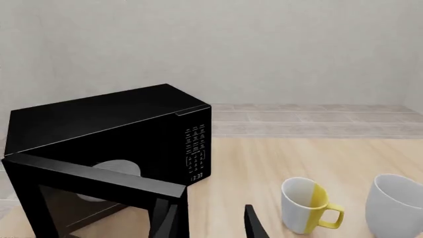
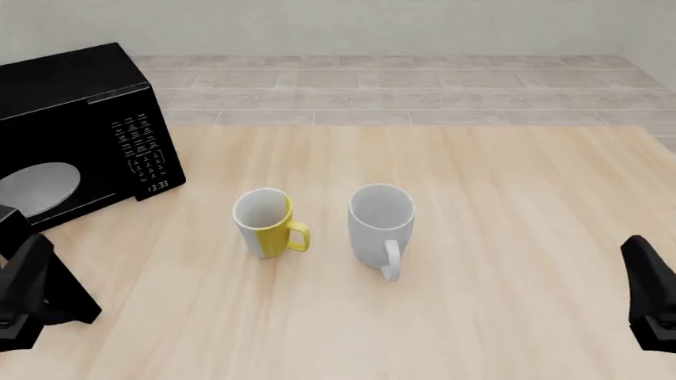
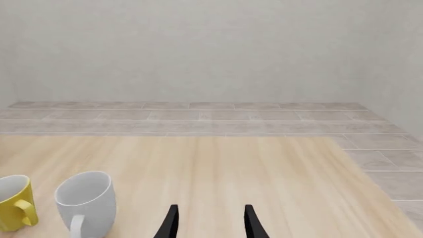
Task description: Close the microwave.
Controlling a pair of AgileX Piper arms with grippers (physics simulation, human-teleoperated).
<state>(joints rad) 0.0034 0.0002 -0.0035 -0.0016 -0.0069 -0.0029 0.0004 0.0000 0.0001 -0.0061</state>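
Observation:
The microwave (image 2: 74,103) is a glossy black box at the table's far left, with its white keypad (image 2: 142,150) facing the arms. Its door (image 1: 92,176) stands swung open, and the pale turntable (image 2: 37,186) shows inside. In the left wrist view my left gripper (image 1: 210,225) is open and empty just in front of the door's free edge, one finger (image 1: 168,223) overlapping that edge. Whether it touches the door I cannot tell. At the table's right side my right gripper (image 3: 210,224) is open and empty, far from the microwave.
A yellow-and-white mug (image 2: 264,222) and a white mug (image 2: 381,226) stand side by side mid-table, right of the microwave. Bare wooden tabletop (image 2: 528,237) stretches to the right. A tiled floor and a pale wall lie beyond the far edge.

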